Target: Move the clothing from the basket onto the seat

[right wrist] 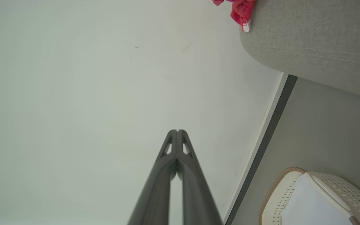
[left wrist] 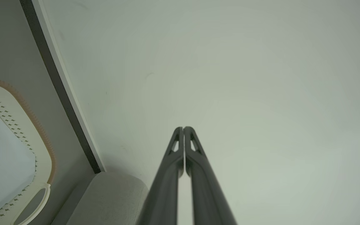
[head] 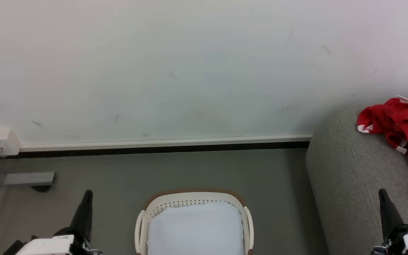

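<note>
Apparently little is left to do: the clothing (head: 402, 122) lies heaped on the seat (head: 345, 170), well apart from the basket (head: 193, 196), where we see just the pale lining (head: 195, 226). Our left gripper (head: 88, 193) and right gripper (head: 382, 193) are both pinched closed on nothing. We should check the basket's near end, cut off by the frame's edge, for any red before stopping, arms kept clear of the rim.
</note>
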Tool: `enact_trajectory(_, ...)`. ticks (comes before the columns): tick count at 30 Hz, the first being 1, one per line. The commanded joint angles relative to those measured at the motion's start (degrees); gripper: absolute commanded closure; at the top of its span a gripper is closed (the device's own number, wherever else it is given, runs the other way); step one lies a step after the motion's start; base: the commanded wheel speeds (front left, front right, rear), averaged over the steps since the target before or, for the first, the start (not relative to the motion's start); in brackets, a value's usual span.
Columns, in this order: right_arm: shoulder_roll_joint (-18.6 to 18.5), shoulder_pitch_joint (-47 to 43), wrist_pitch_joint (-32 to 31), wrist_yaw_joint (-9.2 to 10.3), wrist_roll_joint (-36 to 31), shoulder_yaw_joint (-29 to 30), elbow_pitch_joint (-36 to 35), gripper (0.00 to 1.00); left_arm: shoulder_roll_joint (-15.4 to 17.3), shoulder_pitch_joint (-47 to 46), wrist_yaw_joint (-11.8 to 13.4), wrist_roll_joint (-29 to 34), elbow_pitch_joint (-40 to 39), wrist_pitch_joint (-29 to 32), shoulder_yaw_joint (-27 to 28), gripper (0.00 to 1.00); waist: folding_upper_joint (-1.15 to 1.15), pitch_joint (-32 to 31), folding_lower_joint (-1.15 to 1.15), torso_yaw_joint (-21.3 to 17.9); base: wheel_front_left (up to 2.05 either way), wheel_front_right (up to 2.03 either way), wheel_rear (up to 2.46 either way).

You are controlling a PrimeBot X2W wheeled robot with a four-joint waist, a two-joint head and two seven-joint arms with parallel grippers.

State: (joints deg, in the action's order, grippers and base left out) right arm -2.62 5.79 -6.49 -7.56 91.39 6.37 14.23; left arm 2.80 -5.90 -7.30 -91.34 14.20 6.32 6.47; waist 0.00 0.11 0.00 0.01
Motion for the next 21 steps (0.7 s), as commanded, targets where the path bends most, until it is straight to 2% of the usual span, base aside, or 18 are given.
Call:
enact_trajectory(1, -0.48, 0.85, -0.27, 0.13, 1.34, 0.34, -0.42, 1.0, 0.15, -0.69, -0.32, -1.6, -0.25, 0.49, 0.19, 1.0, 0.0, 0.06, 0.0, -0.01, 0.0, 0.0, 0.0)
enact_trajectory(21, -0.47, 0.83, -0.24, 0.13, 1.07, 0.31, -0.38, 1.0, 0.15, -0.65, -0.3, -1.43, -0.23, 0.45, 0.16, 1.0, 0.0, 0.06, 0.0, -0.01, 0.0, 0.0, 0.0)
